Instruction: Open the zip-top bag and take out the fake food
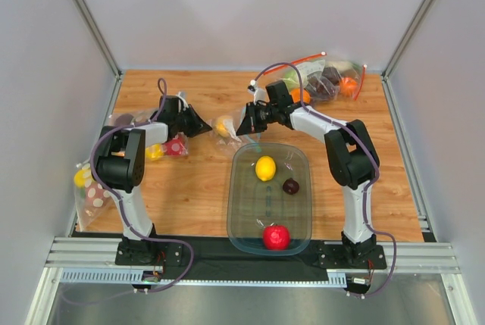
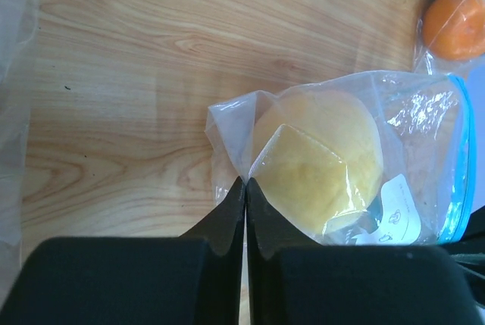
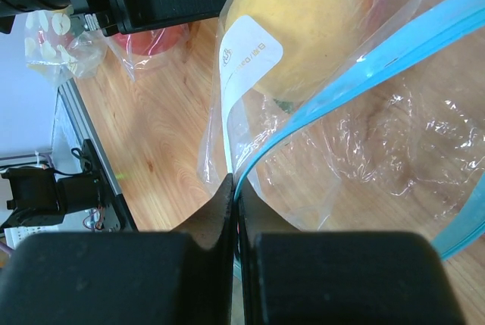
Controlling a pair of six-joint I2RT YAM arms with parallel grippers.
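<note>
Resting in tray (image 1: pixel 250 204): three fruits (image 1: pixel 265 168); one peach (image 2: pixel 318 166) in zip-top bag (image 2: pixel 424 128).

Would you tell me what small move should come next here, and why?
Probably the left gripper should lift the corner of the zip-top bag it pinches, tipping the peach toward the mouth that the right gripper holds: only the peach is inside; lemon, plum and apple lie in the tray.
</note>
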